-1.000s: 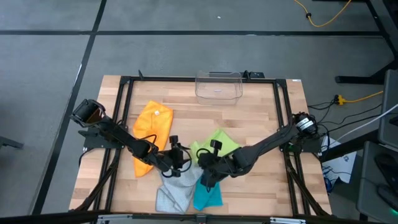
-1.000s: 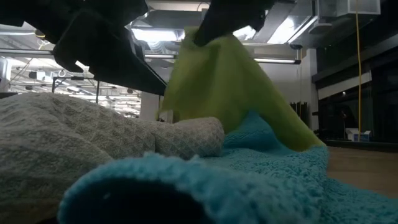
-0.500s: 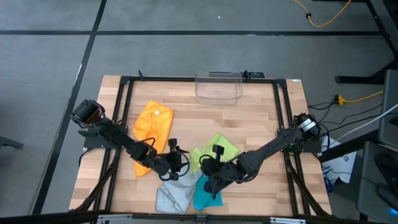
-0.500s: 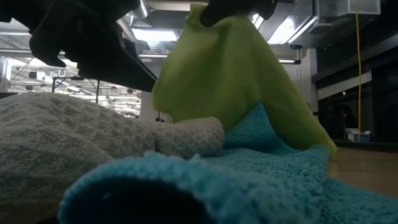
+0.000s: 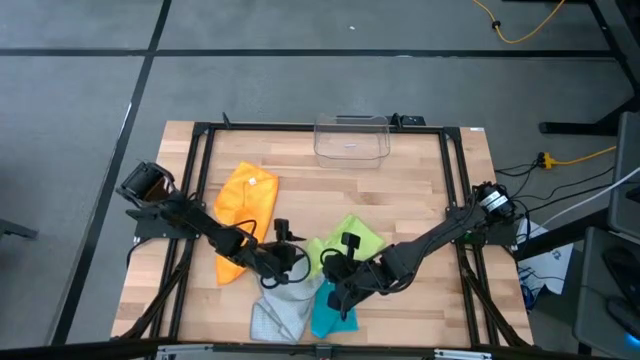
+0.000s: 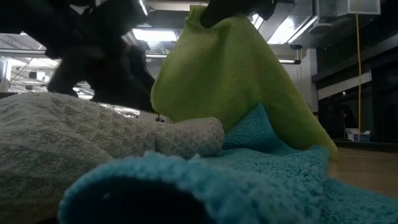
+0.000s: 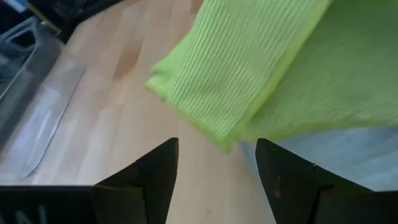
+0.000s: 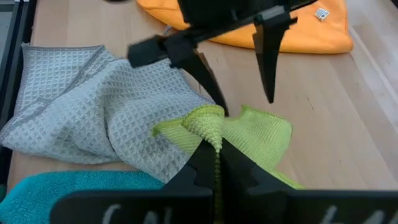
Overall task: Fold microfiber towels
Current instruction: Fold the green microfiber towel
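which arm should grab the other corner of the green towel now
Left. Its pincer is open and right beside the lime green towel, facing a free edge. The right pincer is shut on that towel's corner, holding it up.

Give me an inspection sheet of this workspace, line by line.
Surface: wooden table, black frame.
Job's things: orange towel flat; grey towel, teal towel bunched; lime towel lifted at one corner.
Clutter: clear bin at far edge.
Grippers: right gripper shut on the lime towel; left gripper open, facing its hanging edge.
Cables: yellow cable on floor.
Surroundings: grey floor; no people seen.
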Action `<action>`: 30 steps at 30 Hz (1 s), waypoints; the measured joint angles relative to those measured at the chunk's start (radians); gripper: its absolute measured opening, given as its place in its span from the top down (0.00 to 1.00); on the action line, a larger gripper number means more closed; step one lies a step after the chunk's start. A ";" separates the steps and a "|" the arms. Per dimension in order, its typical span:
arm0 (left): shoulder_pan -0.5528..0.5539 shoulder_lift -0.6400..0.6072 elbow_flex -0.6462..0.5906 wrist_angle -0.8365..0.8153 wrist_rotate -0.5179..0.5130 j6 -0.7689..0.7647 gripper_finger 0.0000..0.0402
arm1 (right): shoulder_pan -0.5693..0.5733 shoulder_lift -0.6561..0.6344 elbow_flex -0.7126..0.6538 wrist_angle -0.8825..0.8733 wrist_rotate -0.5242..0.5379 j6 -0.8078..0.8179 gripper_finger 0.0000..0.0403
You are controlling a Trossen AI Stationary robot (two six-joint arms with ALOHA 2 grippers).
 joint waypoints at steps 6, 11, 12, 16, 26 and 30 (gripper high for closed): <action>-0.001 -0.001 0.000 0.013 -0.044 0.055 0.48 | 0.000 0.000 0.000 -0.001 0.000 -0.002 0.99; 0.007 0.011 0.000 0.015 0.002 0.060 0.48 | 0.000 0.000 0.000 -0.002 0.000 -0.005 0.99; 0.007 0.018 0.000 0.021 0.003 0.071 0.48 | 0.000 0.000 0.000 -0.002 0.000 -0.004 0.99; 0.006 0.054 0.001 0.068 -0.012 0.122 0.48 | 0.000 0.000 0.002 -0.002 0.000 -0.003 0.99; -0.006 0.058 0.001 0.137 -0.087 0.208 0.48 | -0.001 0.000 0.002 -0.003 0.000 0.000 0.99; -0.010 0.058 0.001 0.137 -0.087 0.209 0.54 | 0.000 0.000 0.002 -0.003 0.000 0.000 0.99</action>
